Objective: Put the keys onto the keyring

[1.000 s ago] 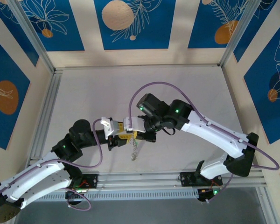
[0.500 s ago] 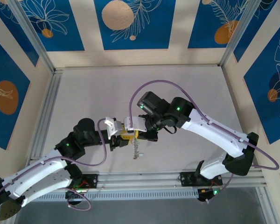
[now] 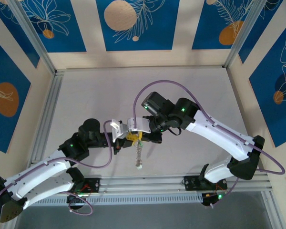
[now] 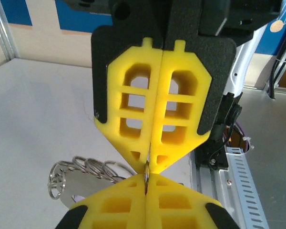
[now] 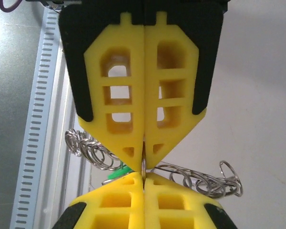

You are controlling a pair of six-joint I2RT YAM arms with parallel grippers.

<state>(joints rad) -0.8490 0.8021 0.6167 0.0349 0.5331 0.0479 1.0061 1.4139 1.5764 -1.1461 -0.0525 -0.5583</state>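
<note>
Above the table's middle, my left gripper [image 3: 131, 138] and right gripper [image 3: 139, 136] meet tip to tip. Both are shut on the keyring [image 4: 146, 168], a thin silvery ring seen edge-on between the yellow pads. In the left wrist view my left gripper [image 4: 147, 176] sits at the bottom and the right gripper's fingers [image 4: 181, 109] hang above it. In the right wrist view my right gripper [image 5: 144, 175] pinches the keyring [image 5: 143, 165] below the left gripper's fingers [image 5: 119, 95]. The key's green head [image 5: 119, 172] pokes out just left of the pinch. The chain [image 3: 138, 153] of small rings dangles below.
The grey tabletop [image 3: 100, 95] lies under the arms, with aluminium rails [image 3: 148, 183] along its near edge and a rail [image 3: 46, 114] at the left. A purple cable [image 3: 171, 87] arcs over the right arm.
The left gripper has moved right towards the right gripper and shut on the keyring. The chain now hangs a little lower. The right gripper stayed shut.
</note>
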